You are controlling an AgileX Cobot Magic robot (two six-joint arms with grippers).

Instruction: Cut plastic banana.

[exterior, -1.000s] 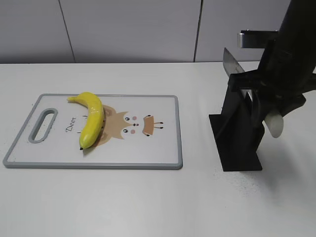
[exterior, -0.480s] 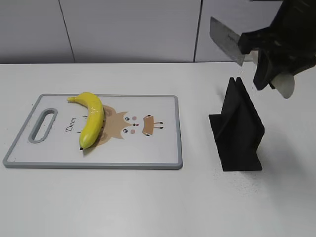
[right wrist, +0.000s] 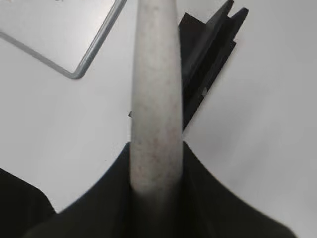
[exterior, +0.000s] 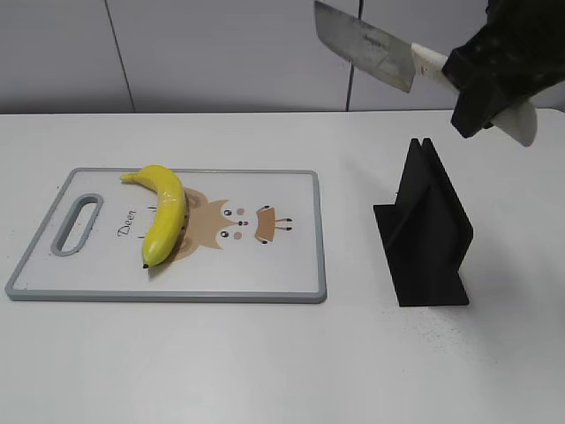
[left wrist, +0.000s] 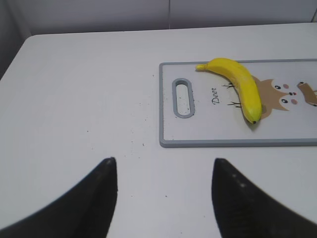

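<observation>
On the board: I see the plastic banana [exterior: 163, 213] lying whole across the left half of the cutting board [exterior: 265, 274], its stem end toward the far edge and its curve bulging right, partly over the printed cartoon deer.
Board: I read it as a white slab with a grey rim and a slotted handle [exterior: 78, 224] at its left end, flat on the white table [exterior: 265, 362].
Right gripper: I have the right gripper [exterior: 494, 79] up high at the right, well above the table, its jaws pinching the pale handle of the knife [exterior: 366, 44].
Knife: I see the wide steel blade angled up and to the left, in the air, well apart from the banana.
Right wrist camera: I see the pale handle [right wrist: 154, 99] running straight up out of the clamped fingers [right wrist: 208, 198], with the black knife stand [right wrist: 205, 59] on the table below.
Stand: I see it upright on the table, right of the board and apart from it.
Left gripper: I see the left gripper [left wrist: 163, 198] with its jaws spread wide and nothing between them, over bare table near the board's handle end.
</observation>
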